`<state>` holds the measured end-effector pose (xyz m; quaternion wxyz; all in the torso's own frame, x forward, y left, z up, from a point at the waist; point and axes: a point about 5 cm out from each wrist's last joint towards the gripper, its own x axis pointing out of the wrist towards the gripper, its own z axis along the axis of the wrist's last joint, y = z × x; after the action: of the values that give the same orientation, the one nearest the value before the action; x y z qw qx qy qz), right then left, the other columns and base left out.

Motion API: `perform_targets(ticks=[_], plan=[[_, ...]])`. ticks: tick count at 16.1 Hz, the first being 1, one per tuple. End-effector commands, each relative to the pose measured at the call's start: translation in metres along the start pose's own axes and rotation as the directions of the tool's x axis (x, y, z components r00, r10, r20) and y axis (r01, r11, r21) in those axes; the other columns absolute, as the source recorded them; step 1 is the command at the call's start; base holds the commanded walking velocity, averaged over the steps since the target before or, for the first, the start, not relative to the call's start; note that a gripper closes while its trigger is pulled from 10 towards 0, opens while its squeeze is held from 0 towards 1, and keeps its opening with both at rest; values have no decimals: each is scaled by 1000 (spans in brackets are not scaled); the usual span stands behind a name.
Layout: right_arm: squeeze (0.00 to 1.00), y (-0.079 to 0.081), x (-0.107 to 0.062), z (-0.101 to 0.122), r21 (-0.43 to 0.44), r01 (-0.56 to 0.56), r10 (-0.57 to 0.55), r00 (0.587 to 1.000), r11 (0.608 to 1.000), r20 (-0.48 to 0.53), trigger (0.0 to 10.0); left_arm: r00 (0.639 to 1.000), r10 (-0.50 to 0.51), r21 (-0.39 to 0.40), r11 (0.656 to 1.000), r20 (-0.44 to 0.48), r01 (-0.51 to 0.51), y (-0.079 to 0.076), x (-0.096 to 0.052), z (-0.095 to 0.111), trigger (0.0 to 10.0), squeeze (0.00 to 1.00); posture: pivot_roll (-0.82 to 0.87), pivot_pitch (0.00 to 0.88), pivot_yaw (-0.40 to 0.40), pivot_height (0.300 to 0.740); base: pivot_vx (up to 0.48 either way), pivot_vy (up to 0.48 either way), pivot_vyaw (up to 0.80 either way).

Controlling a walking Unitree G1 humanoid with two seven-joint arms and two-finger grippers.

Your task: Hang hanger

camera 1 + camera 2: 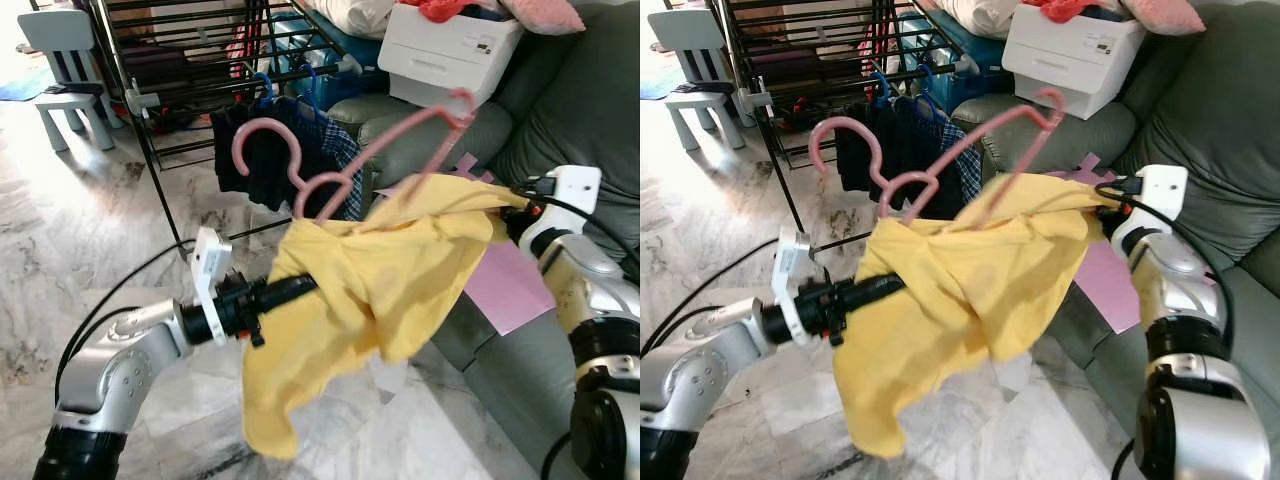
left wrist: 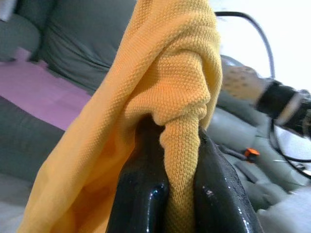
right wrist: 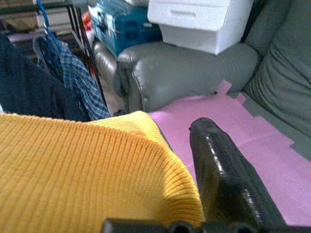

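Left eye view: the left gripper [image 1: 300, 287] is buried in the left edge of a yellow knit garment [image 1: 370, 290], and the right gripper [image 1: 512, 212] holds its right edge, so the cloth hangs stretched between the 2 arms. A pink plastic hanger [image 1: 345, 165] sits in the top of the garment, its hook [image 1: 262, 140] pointing up and to the robot's left. Behind stands a black metal drying rack [image 1: 190, 70] with dark and checked clothes [image 1: 285, 155] hanging on blue hangers.

Right eye view: the same scene. A grey sofa [image 1: 1230, 150] lies to the right, with a pink sheet [image 1: 1105, 270] on its seat and a white plastic box [image 1: 1075, 55] on its arm. A small white chair [image 1: 695, 70] stands far left on the marble floor [image 1: 740, 230].

Left wrist view: the 2 black fingers [image 2: 141, 194] are pinched tight on a fold of yellow knit.

Right wrist view: the right fingers [image 3: 223, 170] clamp the ribbed yellow hem, with the sofa arm and rack beyond.

By my reading, the garment is only partly on the hanger and is still being fitted; hooking is not yet done. The next move calls for pulling the garment over the hanger's free arm. The clothes already hanging and the sofa arm crowd the approach, and the hanger, loosely seated, may slip.
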<state>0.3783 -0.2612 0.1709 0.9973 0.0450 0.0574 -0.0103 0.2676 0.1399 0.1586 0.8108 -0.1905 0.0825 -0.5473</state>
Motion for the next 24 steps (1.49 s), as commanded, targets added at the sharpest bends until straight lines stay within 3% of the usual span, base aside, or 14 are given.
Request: perform_targets(ticks=[1, 4, 7, 12, 14, 17, 19, 21, 22, 24], plan=[[0, -13, -1, 3, 1, 82, -82, 997, 997, -11, 0, 999, -36, 25, 999, 23, 36, -5, -6, 10, 10000, 0, 56, 30, -52, 740, 0, 0, 0], [0, -25, -3, -10, 36, 184, -180, 980, 982, -84, 0, 995, -83, 23, 996, -46, 84, -10, -7, 4, 10000, 0, 56, 29, -53, 740, 0, 0, 0], [0, -29, 0, 9, 60, 189, -187, 982, 980, -27, 0, 968, -111, 28, 992, -227, 120, -14, -11, -23, 10000, 0, 57, 30, -50, 740, 0, 0, 0], [0, -34, 1, 28, 59, 209, -211, 977, 976, 25, 0, 933, -96, 59, 991, -347, 124, -9, -9, -44, 10000, 0, 48, 34, -47, 740, 0, 0, 0], [0, -33, 2, 38, 35, 195, -197, 978, 980, 61, 0, 918, -66, 82, 991, -390, 106, -3, -13, -51, 10000, 0, 42, 34, -44, 740, 0, 0, 0], [0, -29, 2, 51, 1, 155, -154, 980, 988, 123, 0, 912, 68, 140, 990, -403, -12, 17, -18, -60, 10000, 0, 42, 34, -44, 740, 0, 0, 0], [0, -19, 3, 53, -22, 80, -76, 985, 997, 154, 0, 905, 264, 233, 953, -334, -192, 40, -16, -57, 10000, 0, 42, 34, -44, 740, 0, 0, 0], [0, -13, 4, 51, -61, 54, -44, 987, 997, 157, 0, 887, 361, 277, 918, -287, -284, 50, -16, -54, 10000, 0, 33, 32, -42, 740, 0, 0, 0], [0, -3, 5, 51, -98, 24, -7, 986, 995, 166, 0, 841, 480, 322, 860, -251, -395, 62, -17, -53, 10000, 0, 30, 31, -40, 740, 0, 0, 0], [0, 10, 7, 50, -135, -15, 39, 983, 991, 178, 0, 792, 568, 354, 804, -223, -477, 71, -14, -54, 10000, 0, 31, 29, -39, 740, 0, 0, 0]])
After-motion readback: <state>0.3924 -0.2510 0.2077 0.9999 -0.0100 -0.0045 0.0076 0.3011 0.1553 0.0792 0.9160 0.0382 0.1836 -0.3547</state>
